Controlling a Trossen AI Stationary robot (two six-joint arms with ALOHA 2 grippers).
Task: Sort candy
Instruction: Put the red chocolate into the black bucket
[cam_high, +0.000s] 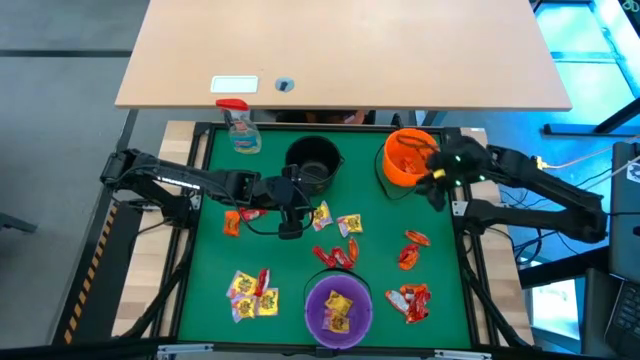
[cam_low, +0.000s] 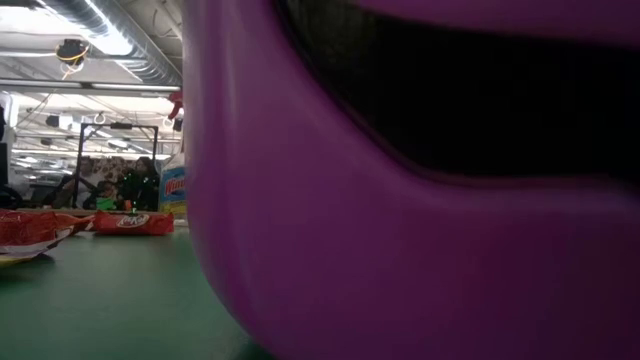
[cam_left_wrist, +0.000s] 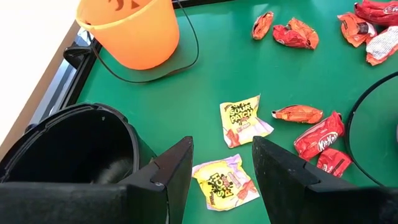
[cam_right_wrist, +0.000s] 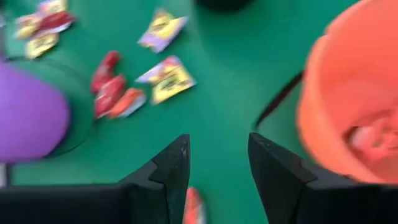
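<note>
I am holding the left gripper (cam_high: 291, 226) high over the middle of the green worktop (cam_high: 385, 290), just beside the black bucket (cam_high: 313, 163), because the nearest yellow candy packet (cam_left_wrist: 225, 180) is lying right in front of its spread, empty fingers (cam_left_wrist: 170, 167). A second yellow packet (cam_left_wrist: 242, 119) is sitting a little farther on, with red packets (cam_left_wrist: 318, 137) beside it, so I judge I am lining up on a yellow one.

I am keeping the right gripper (cam_high: 437, 183) up beside the orange bucket (cam_high: 406, 157), at that bucket's rim; its fingers (cam_right_wrist: 166, 163) are parted with nothing between them, which suggests to me it is between a drop and the next pick.

The containers are showing the sorting rule. The purple bowl (cam_high: 338, 307) at the near edge is holding yellow packets. The orange bucket is holding orange-wrapped pieces, though I cannot count them. The black bucket is looking dark inside; I cannot tell whether anything is in it.

Loose candy is lying all over the worktop: a yellow cluster (cam_high: 251, 293) left of the purple bowl, an orange packet (cam_high: 232, 222) under the left arm, red packets (cam_high: 336, 255) in the middle, and orange and red ones (cam_high: 411, 301) toward the right. A spray bottle (cam_high: 241, 127) is standing at the far left corner, clear of the work.
</note>
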